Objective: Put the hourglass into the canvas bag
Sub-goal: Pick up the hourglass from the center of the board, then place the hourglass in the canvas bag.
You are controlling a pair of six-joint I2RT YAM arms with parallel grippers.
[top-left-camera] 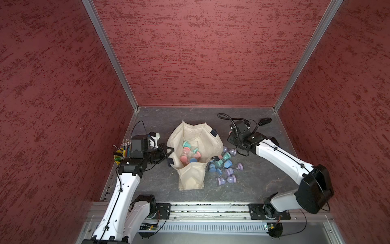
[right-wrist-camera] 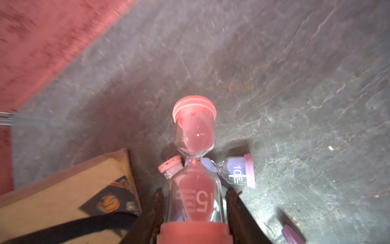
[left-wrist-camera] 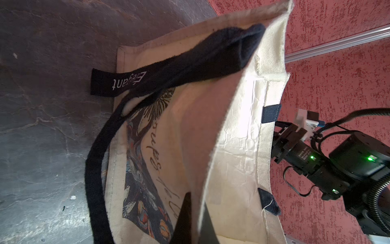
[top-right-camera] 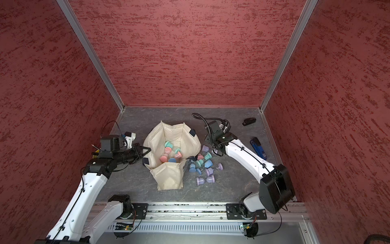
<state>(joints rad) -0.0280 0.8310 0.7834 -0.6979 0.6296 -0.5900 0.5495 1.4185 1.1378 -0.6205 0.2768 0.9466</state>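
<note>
The cream canvas bag (top-left-camera: 196, 131) (top-right-camera: 168, 131) stands open mid-table with several hourglasses (top-left-camera: 186, 152) inside. My left gripper (top-left-camera: 171, 150) (left-wrist-camera: 194, 211) is shut on the bag's left rim (left-wrist-camera: 211, 169), holding that side up. In the right wrist view my right gripper (right-wrist-camera: 195, 198) is shut on a pink hourglass (right-wrist-camera: 195, 126) marked 15, with dark fingers (right-wrist-camera: 157, 202) on both sides of its glass. In both top views that gripper (top-left-camera: 214, 158) (top-right-camera: 188, 157) sits just right of the bag's rim, over a pile of loose hourglasses (top-left-camera: 225, 166) (top-right-camera: 205, 166).
A yellow cup of pencils (top-left-camera: 121, 154) stands behind my left wrist. A small black object (top-left-camera: 264, 121) lies at the back right, and a blue tool (top-right-camera: 258, 147) beside the right arm. Red walls close in three sides. The bag's printed side (right-wrist-camera: 63, 190) is near the right gripper.
</note>
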